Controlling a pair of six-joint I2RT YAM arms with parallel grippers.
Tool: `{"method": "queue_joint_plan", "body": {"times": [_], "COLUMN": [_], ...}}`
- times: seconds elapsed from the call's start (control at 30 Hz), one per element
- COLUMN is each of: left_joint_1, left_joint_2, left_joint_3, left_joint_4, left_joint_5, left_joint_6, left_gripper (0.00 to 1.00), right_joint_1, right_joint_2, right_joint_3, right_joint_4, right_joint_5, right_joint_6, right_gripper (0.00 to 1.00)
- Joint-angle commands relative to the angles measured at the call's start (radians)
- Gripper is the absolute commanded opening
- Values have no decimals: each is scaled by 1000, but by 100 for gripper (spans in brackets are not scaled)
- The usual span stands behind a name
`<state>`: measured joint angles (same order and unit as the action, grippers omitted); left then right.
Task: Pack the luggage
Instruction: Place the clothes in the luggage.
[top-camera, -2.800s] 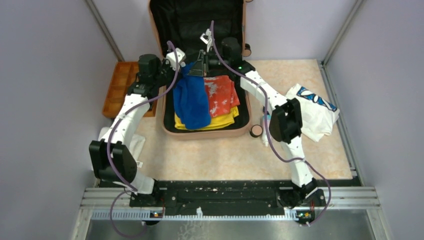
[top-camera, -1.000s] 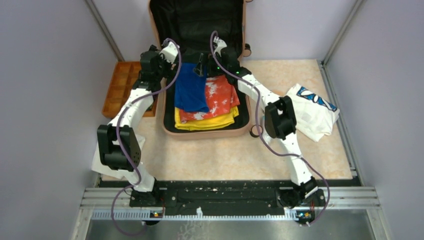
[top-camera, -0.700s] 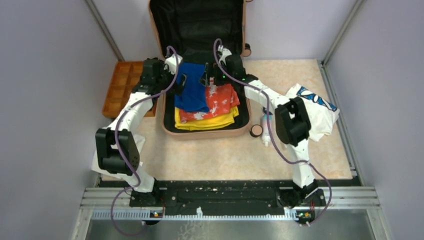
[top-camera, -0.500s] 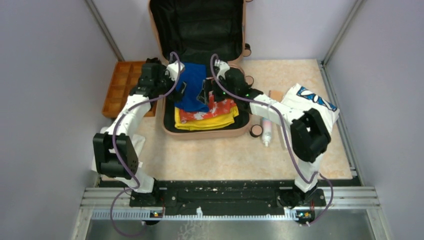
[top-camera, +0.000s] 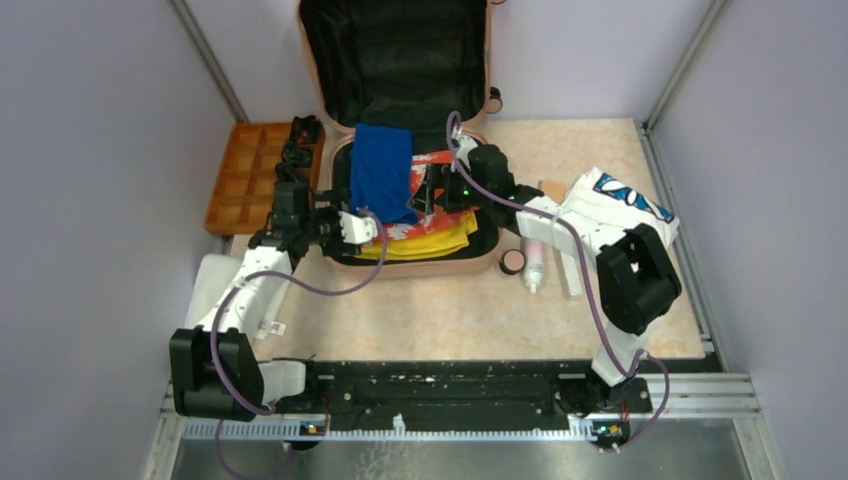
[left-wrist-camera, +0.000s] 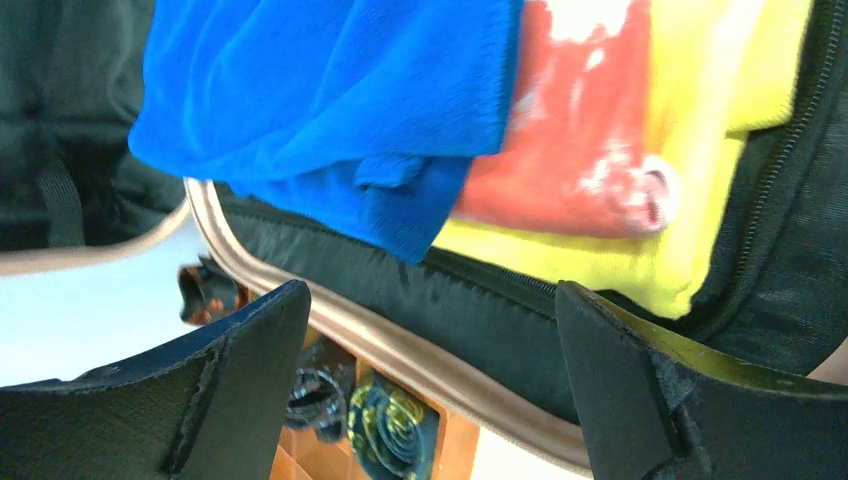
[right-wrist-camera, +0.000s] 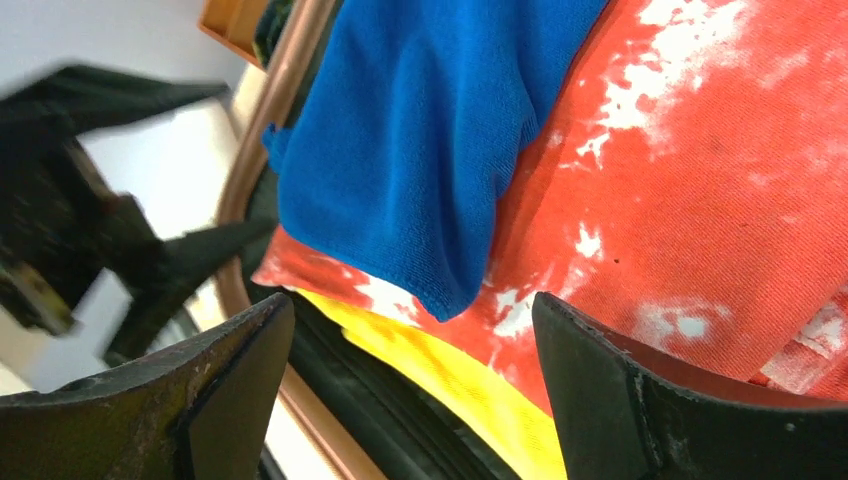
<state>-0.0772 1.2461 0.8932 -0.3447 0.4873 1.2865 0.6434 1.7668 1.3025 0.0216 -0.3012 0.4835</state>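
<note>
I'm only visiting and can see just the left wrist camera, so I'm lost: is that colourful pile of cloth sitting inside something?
Observer: Yes, it lies in the luggage, a pink suitcase whose lid stands open at the back.
Visitor: Is anything waiting outside it?
Observer: A white shirt with a blue print lies on the table, to the right of the suitcase.
Visitor: Where is the other hand?
Observer: The right hand is open over the red garment, with nothing between its fingers.
</note>
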Motion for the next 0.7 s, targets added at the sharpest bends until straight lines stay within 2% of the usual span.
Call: {"method": "queue_joint_plan", "body": {"times": [0.0, 0.1, 0.2, 0.3, 0.47, 0.57, 0.67], "left_joint_1": [-28, -52, -75, -82, -82, -82, -78], "left_joint_2": [-48, -46, -32, -16, 17, 62, 80], "left_joint_3": [-85, -159, -160, -142, -79, 2, 43], "left_joint_4": [215, 397, 442, 382, 201, 61, 12], "left_joint_5": [144, 155, 161, 148, 75, -4, -53], "left_joint_6": [292, 339, 361, 444, 571, 627, 655], "left_gripper": [98, 98, 99, 97, 88, 89, 92], "right_joint_1": [-29, -29, -28, -28, -26, -24, -24], "right_joint_2": [-19, 12, 47, 72, 106, 135, 156], "right_joint_3": [37, 54, 72, 89, 108, 121, 132], "right_joint_4": [75, 82, 93, 85, 65, 50, 69], "right_joint_5": [-106, -138, -172, -185, -193, -199, -205], "right_joint_6": [218, 319, 390, 434, 466, 482, 504], "right_gripper": [87, 85, 82, 81, 79, 79, 79]}}
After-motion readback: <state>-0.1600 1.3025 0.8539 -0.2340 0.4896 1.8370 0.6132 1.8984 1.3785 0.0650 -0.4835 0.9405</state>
